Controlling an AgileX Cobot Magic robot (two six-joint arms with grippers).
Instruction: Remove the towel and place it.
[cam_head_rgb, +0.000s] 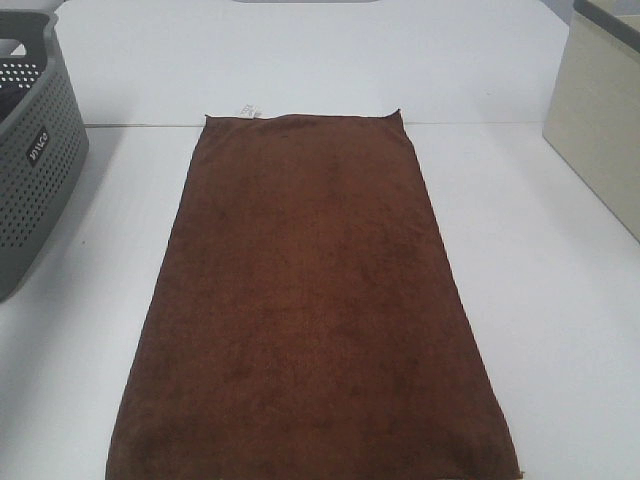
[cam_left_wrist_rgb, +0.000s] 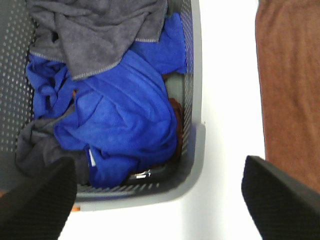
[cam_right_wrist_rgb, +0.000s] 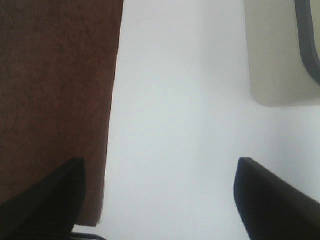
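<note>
Table (cam_head_rgb: 560, 300): white, fills most of the high view, edges cut off all round.
Towel (cam_head_rgb: 310, 310): dark brown, spread flat along the middle of the table, its near end running out of frame. Small white tag (cam_head_rgb: 247, 110) on the far short edge, print unreadable.
Grey perforated basket (cam_head_rgb: 35, 150) on the left, only a corner visible from above; label on its wall illegible. Left wrist view shows a blue cloth (cam_left_wrist_rgb: 125, 125) and grey cloth (cam_left_wrist_rgb: 95, 30) bunched inside, plus something brown mostly buried under the blue.
Beige bin (cam_head_rgb: 600, 120) on the right, cropped.
Left gripper (cam_left_wrist_rgb: 160, 200): jaws wide apart, holding nothing, above the basket's rim.
Right gripper (cam_right_wrist_rgb: 160, 200): jaws wide apart, holding nothing, over bare table just beside the towel's long edge.
No arms visible in the high view.
</note>
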